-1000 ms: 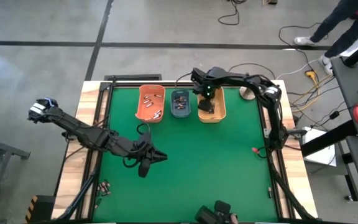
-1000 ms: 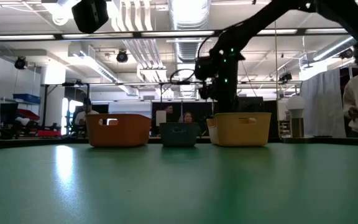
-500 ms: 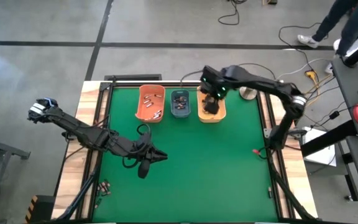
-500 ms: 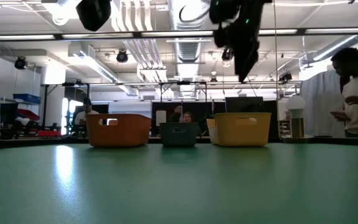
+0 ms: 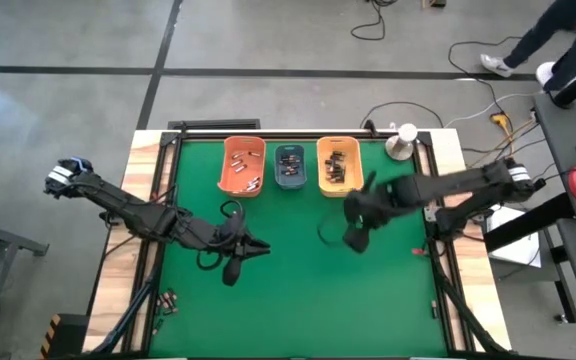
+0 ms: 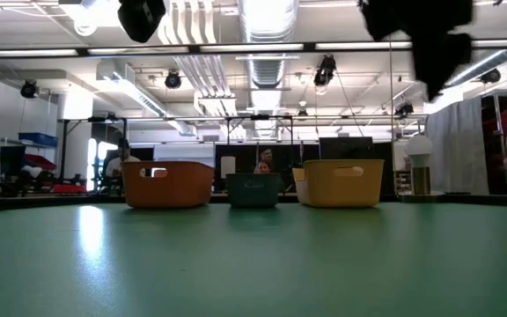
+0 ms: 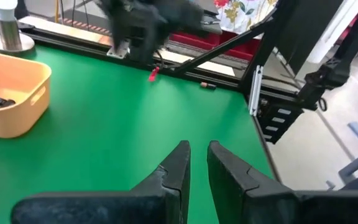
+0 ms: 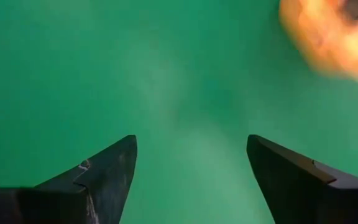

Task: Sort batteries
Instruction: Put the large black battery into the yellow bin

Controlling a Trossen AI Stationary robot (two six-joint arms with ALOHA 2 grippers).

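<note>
Right gripper [image 5: 356, 236] now off the yellow-orange bin [image 5: 339, 186], empty, mid-table.

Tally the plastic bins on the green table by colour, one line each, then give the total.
Orange bin: 1
Blue-grey bin: 1
Yellow-orange bin: 1
Total: 3 bins, in a row at the far edge of the table, each holding batteries too small to count.
</note>
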